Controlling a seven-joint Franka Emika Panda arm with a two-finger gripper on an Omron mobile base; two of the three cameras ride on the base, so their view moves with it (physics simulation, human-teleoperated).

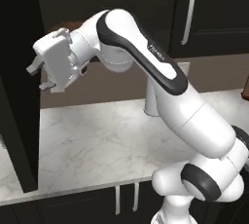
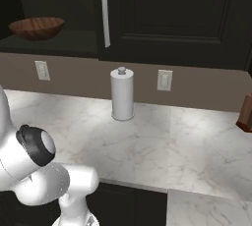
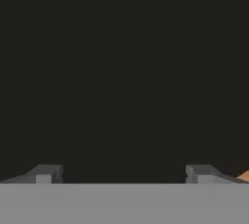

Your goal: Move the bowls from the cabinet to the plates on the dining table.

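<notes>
My claw: spread wide, nothing between the tips; in the hand view the two grey fingertips stand far apart at the bottom, facing flat near-black.
My hand: up at cabinet height in the left base view, turned toward the left, right beside the edge of the open cabinet door.
My arm: rising from the lower right of the left base view, elbow bent, reaching up and left over the counter.
Marble counter: white with grey veins, directly under my arm, dark base cabinets with slim silver handles below its front edge.
Paper towel roll: upright on its holder at the back of the counter, against the brown wall, between two wall outlets.
Brown object: at the far right edge of the counter, cut off by the frame; I can't tell what it is.
Wooden bowl: sitting upright on the shelf inside the open dark cabinet, well left of the closed door's long silver bar handle; in the left base view just a brown sliver peeks out behind my wrist.
Orange-brown fleck: at the lower right of the hand view, beside my fingertip; too little of it to name.
</notes>
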